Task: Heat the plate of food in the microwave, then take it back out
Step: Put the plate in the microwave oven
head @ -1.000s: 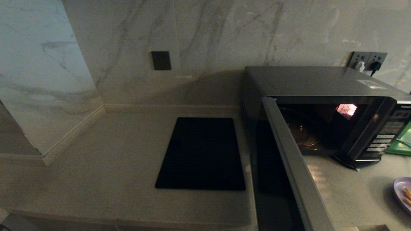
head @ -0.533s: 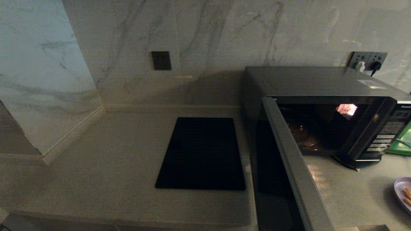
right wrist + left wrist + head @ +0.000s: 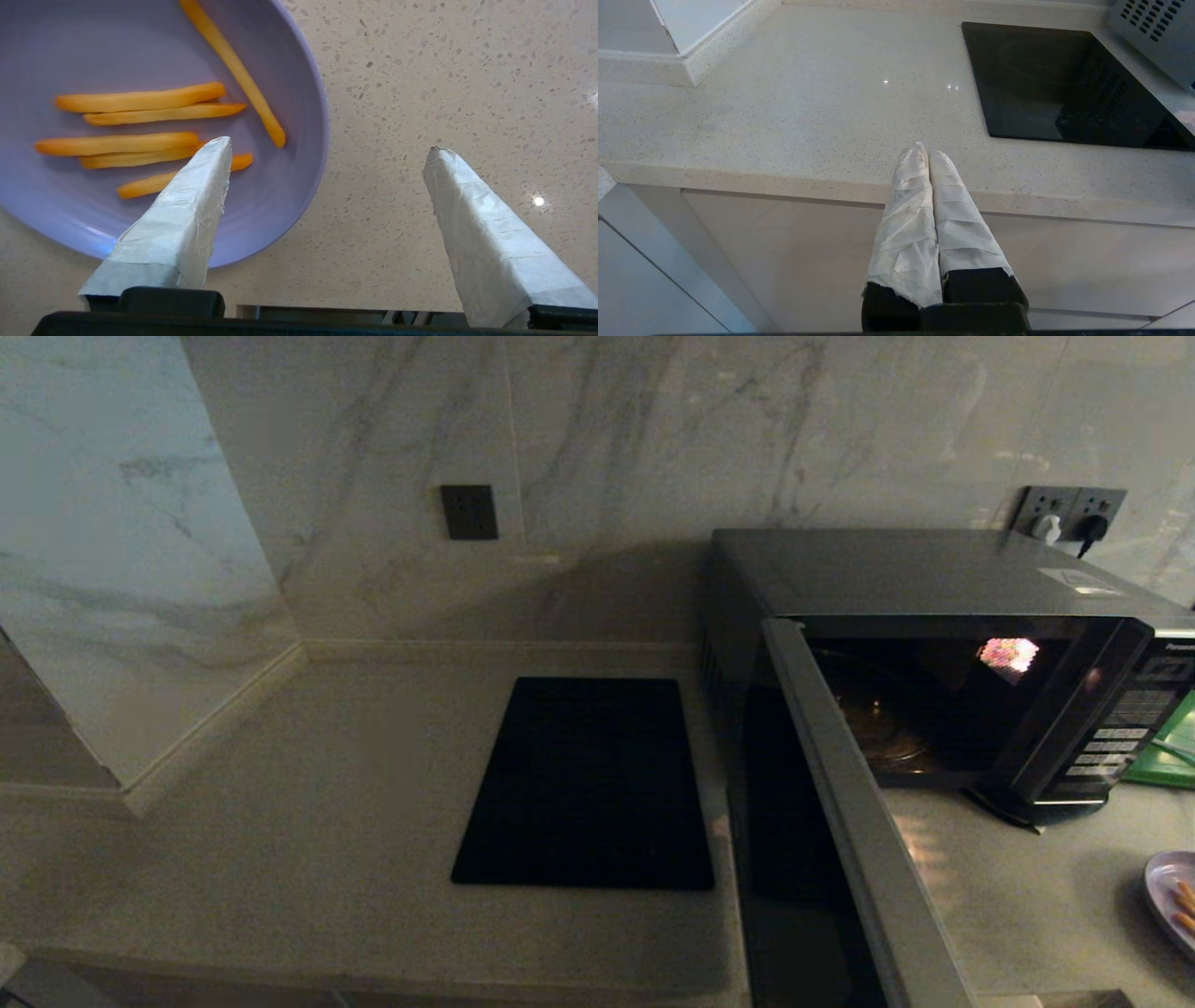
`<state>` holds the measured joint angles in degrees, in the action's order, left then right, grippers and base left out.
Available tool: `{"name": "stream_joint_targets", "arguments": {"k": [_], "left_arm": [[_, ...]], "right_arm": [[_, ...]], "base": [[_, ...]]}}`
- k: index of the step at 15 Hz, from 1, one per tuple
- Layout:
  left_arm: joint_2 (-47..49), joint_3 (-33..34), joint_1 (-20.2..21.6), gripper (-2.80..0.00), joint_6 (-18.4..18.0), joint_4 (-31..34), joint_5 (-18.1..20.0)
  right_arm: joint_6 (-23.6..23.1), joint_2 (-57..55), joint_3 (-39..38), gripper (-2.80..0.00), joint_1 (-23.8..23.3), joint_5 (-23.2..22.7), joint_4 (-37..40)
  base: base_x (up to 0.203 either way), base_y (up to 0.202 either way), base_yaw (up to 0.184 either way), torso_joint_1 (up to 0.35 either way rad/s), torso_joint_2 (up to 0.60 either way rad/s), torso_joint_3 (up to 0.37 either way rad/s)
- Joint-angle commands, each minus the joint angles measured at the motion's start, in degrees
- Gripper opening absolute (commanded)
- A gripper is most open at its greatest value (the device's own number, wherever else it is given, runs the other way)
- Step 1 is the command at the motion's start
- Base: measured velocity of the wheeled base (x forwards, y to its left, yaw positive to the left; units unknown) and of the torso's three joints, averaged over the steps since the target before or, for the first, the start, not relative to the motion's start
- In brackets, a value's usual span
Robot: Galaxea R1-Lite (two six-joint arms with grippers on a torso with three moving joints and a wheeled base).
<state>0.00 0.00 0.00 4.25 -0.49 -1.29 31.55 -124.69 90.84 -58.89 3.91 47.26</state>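
Two taped fingers (image 3: 182, 219) of the right gripper (image 3: 329, 149) spread wide apart, clamped on nothing. One finger hanging over the inner bowl of the plate of food (image 3: 285, 70), its tip above a stick near the plate's middle; the other finger at the right of the frame, over bare speckled bench (image 3: 444, 70), well clear of the rim. Plate filling the upper left of the right wrist picture, rim edge running down between the two fingertips. Several orange sticks lying mostly side by side across the plate, one longer stick slanting from the top edge toward the centre.

Seen from the head camera: plate of food (image 3: 1172, 901) at the far right edge, lower part of the frame, cut off by the border, resting on the bench (image 3: 280, 821) in front of the microwave (image 3: 934, 579). Microwave door (image 3: 859, 821) swung open toward the lower centre, cavity dark with a glass turntable inside. Black cooktop slab (image 3: 588, 784) at the centre.

Left gripper (image 3: 927, 151) parked low at the bench's front edge, fingers pressed together, holding nothing.
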Motion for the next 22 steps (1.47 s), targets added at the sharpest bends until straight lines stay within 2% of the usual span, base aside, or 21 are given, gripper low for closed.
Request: {"name": "stream_joint_targets", "arguments": {"k": [1,8,22], "left_arm": [[0.0,0.0,0.0,-2.80,0.1,0.0,0.0],[0.0,0.0,0.0,-2.80,0.1,0.0,0.0],[0.0,0.0,0.0,-2.80,0.1,0.0,0.0]], "right_arm": [[0.2,-1.1,0.1,0.00,-0.4,0.1,0.3],[0.4,-4.6,1.4,0.00,-1.5,0.6,-2.1],[0.4,-7.6,2.8,0.00,-1.8,0.7,-2.3]], "base": [[0.000,0.000,0.000,0.000,0.00,0.000],[0.000,0.000,0.000,0.000,0.00,0.000],[0.000,0.000,0.000,0.000,0.00,0.000]]}}
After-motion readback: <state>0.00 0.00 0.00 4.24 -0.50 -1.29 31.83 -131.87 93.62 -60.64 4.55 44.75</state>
